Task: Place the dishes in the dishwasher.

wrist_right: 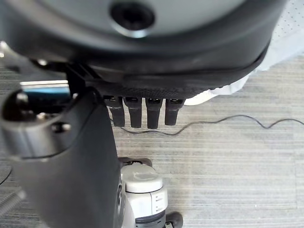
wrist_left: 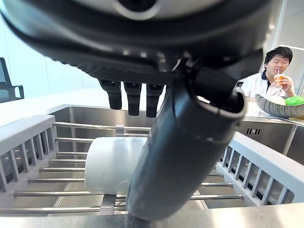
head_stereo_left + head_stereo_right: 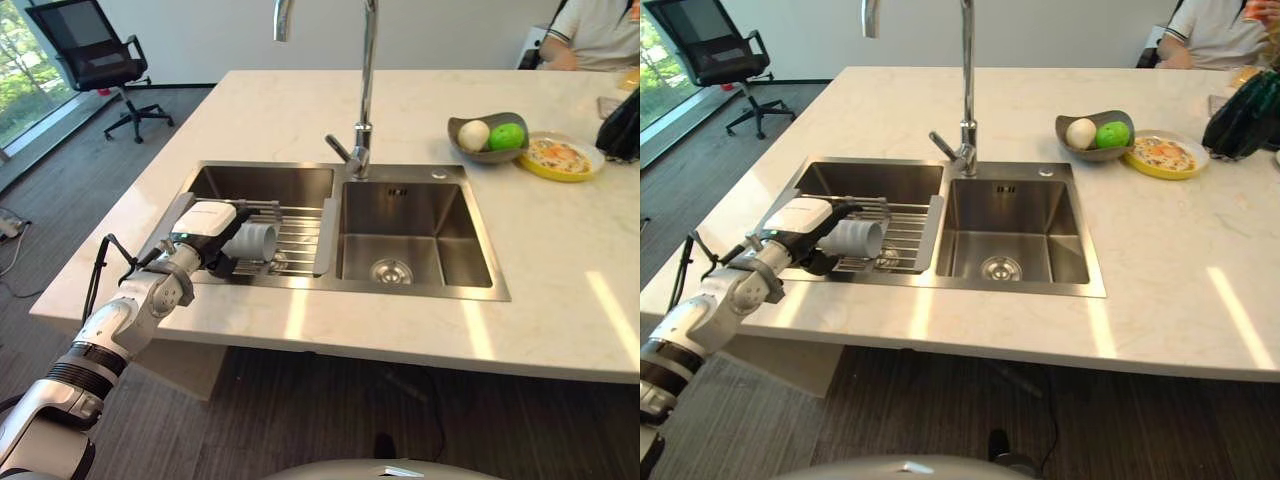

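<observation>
A pale cup [image 3: 250, 241] lies on its side on the wire drying rack [image 3: 297, 232] over the sink's left basin. My left hand [image 3: 205, 228] is at the rack's near left side, right against the cup. In the left wrist view the cup [image 2: 111, 164] lies between the thumb [image 2: 175, 156] in front and the straight fingers [image 2: 134, 97] above it, and the hand is open. My right hand [image 1: 142, 111] hangs over the grey floor with its fingers straight and nothing in it.
The right basin [image 3: 400, 250] and a tall faucet [image 3: 365, 100] lie right of the rack. A grey bowl [image 3: 487, 137] of fruit, a yellow plate [image 3: 560, 157] and a dark bag [image 3: 622, 125] stand far right. A person [image 3: 595, 35] sits behind the counter. An office chair [image 3: 95, 60] stands far left.
</observation>
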Motion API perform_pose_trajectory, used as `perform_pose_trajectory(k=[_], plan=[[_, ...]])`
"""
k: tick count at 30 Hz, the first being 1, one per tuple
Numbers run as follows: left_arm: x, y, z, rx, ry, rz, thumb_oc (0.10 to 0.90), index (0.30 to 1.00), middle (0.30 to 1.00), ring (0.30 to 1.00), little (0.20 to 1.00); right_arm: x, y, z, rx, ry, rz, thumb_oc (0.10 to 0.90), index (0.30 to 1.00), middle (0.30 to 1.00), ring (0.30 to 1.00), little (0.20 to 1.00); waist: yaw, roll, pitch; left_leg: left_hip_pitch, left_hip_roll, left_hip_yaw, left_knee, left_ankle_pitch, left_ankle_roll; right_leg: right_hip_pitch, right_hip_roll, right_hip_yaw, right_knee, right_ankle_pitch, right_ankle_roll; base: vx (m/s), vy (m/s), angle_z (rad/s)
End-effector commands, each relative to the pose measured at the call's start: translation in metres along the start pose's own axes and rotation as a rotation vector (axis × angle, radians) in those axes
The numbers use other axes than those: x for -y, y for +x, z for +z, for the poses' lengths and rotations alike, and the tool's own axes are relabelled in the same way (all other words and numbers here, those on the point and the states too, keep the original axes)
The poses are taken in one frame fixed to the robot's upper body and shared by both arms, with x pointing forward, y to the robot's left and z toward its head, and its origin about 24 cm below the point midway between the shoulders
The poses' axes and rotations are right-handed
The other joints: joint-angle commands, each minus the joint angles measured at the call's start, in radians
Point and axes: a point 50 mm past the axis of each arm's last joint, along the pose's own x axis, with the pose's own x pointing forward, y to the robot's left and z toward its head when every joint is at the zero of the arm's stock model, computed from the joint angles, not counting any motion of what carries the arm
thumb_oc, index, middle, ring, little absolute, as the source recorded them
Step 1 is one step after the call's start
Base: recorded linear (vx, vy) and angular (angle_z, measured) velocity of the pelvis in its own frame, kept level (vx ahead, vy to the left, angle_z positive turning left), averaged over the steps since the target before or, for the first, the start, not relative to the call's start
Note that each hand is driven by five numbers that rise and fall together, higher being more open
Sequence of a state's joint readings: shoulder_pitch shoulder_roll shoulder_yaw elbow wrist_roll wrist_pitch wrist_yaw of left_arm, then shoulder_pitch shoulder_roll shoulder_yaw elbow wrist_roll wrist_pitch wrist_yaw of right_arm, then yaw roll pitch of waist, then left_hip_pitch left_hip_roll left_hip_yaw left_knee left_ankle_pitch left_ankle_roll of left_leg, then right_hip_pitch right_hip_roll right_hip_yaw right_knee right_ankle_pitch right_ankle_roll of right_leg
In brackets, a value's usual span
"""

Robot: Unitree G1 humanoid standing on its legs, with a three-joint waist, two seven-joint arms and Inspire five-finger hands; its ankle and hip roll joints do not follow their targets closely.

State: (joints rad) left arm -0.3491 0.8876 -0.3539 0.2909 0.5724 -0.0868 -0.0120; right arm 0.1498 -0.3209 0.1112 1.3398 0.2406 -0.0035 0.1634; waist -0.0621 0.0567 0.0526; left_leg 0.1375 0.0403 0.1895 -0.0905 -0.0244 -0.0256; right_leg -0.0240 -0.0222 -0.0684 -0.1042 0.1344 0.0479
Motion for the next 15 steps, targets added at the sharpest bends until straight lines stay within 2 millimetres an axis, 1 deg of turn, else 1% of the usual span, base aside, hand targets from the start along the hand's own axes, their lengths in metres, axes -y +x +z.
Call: perform_pose_trajectory(k=[1,3,9,15], plan=[[-0.07,0.013,-0.008,-0.035,0.142,0.243,0.8,0.9,0.9,0.9,0.9,-0.004,0.001,-0.003,-0.011,-0.008,0.005,0.8,0.9,0.9,0.9,0.9,-0.008,-0.042,-0.006,-0.06,0.022,-0.009,0.003,-0.005,-0.027,0.09,-0.084,0.029,0.017,-0.117,0.134,0.0,0.011,-0.21],[-0.066,0.016,-0.013,-0.072,0.16,0.216,0.8,0.9,0.9,0.9,0.9,-0.004,0.001,-0.005,-0.017,-0.004,0.002,0.8,0.9,0.9,0.9,0.9,-0.015,-0.043,-0.002,-0.059,0.021,-0.002,0.003,-0.008,-0.025,0.086,-0.083,0.037,0.017,-0.116,0.135,0.0,0.007,-0.16],[-0.062,0.023,-0.019,-0.118,0.168,0.186,0.8,0.9,0.9,0.9,0.9,-0.003,0.0,-0.006,-0.024,-0.006,-0.004,0.8,0.9,0.9,0.9,0.9,-0.022,-0.041,0.001,-0.055,0.02,0.007,0.003,-0.011,-0.025,0.082,-0.083,0.044,0.017,-0.116,0.137,0.0,0.005,-0.04],[-0.06,0.034,-0.025,-0.172,0.152,0.145,0.8,0.9,0.9,0.9,0.9,-0.003,0.001,-0.004,-0.026,-0.009,-0.009,0.8,0.9,0.9,0.9,0.9,-0.035,-0.037,0.007,-0.057,0.02,0.017,0.003,-0.012,-0.023,0.073,-0.085,0.054,0.017,-0.112,0.139,0.0,0.008,-0.1]])
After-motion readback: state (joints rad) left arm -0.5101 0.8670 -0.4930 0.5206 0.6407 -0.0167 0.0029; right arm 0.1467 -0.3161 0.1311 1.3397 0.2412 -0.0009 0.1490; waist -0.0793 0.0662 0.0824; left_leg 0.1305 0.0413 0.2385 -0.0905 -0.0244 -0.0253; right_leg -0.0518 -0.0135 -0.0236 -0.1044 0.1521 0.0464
